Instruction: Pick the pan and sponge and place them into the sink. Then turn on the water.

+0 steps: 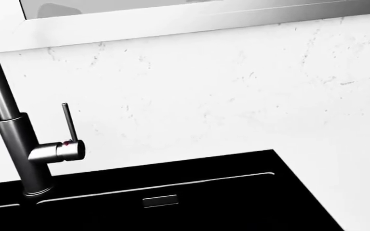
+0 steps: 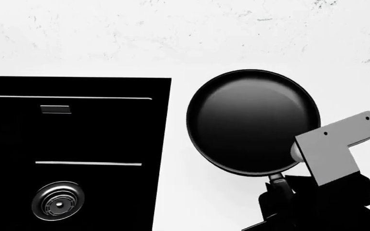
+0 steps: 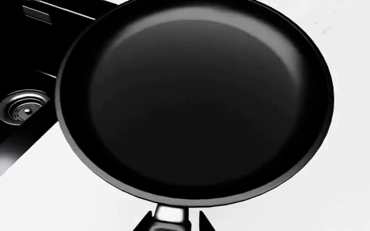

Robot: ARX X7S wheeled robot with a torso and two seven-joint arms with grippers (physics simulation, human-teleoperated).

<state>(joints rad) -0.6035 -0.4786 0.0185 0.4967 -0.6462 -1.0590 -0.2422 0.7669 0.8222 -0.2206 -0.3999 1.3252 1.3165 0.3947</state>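
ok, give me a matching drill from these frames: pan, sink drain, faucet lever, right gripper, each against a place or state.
Things:
1. round black frying pan
2. round steel drain
3. thin dark faucet lever
4. right gripper

Places or states:
A. standing upright beside the faucet column
B. at the pan's short handle
C. over the white counter, beside the black sink
D. in the sink basin's floor

Pairs: 1-C, 2-D, 3-A, 4-B

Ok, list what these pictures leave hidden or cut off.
- Sponge: in no view.
- Pan handle: head view, mostly covered by the right end effector; cut off in the right wrist view.
- Faucet spout: past the left wrist view's edge.
- Left end effector: all but a small grey bit at the head view's left edge.
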